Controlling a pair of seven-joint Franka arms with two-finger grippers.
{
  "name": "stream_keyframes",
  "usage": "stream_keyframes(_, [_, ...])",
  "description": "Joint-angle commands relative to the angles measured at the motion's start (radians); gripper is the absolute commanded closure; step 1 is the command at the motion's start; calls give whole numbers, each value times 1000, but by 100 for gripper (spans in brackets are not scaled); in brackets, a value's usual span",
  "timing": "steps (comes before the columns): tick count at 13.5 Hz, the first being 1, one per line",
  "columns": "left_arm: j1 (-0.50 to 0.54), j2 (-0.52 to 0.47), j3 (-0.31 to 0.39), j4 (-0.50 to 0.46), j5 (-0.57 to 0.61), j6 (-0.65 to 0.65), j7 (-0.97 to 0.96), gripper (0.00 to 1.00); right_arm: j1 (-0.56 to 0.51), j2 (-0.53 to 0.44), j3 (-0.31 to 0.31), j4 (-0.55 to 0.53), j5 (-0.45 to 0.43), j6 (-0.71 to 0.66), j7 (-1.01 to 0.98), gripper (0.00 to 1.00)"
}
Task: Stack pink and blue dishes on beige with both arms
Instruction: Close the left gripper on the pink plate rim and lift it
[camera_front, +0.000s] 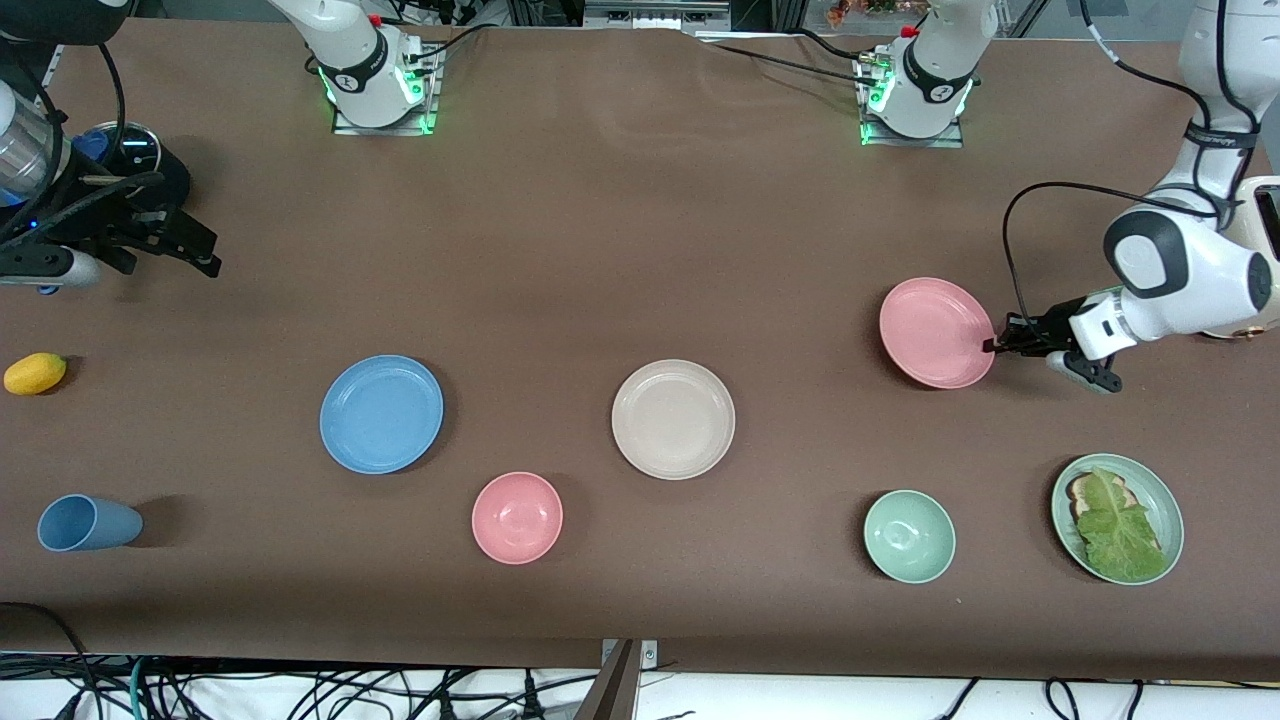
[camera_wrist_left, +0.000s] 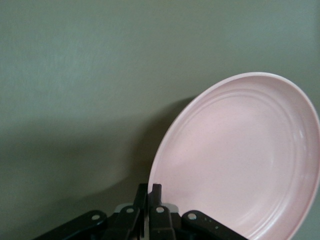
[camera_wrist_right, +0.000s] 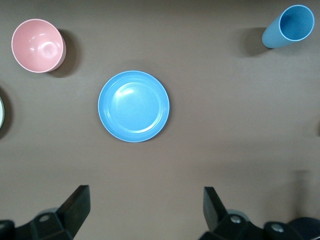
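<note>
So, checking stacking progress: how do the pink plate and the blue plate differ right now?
The pink plate is gripped at its rim by the left gripper and tilted; the blue plate lies flat and untouched, with the open right gripper away from it. Both are wide, shallow and alike in size.

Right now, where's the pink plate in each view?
Front view: pink plate, rim pinched by the left gripper, toward the left arm's end of the table.
Left wrist view: pink plate, tilted, above the fingers.
Right wrist view: not in it.
Shared landmark: the left gripper.

Pink plate (camera_front: 935, 331) tilted, blue plate (camera_front: 381, 413), beige plate (camera_front: 673, 418) flat
</note>
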Motion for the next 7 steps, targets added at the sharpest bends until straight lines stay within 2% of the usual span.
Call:
stream_keyframes(1, [-25, -24, -10, 195, 101, -209, -167, 100, -1, 4, 0, 17, 12, -3, -3, 0])
stream_keyframes(4, [-39, -24, -106, 372, 217, -384, -411, 100, -1, 4, 0, 17, 12, -3, -3, 0])
stream_keyframes(7, [-46, -24, -218, 435, 295, -412, -594, 100, -1, 7, 0, 17, 12, -1, -1, 0])
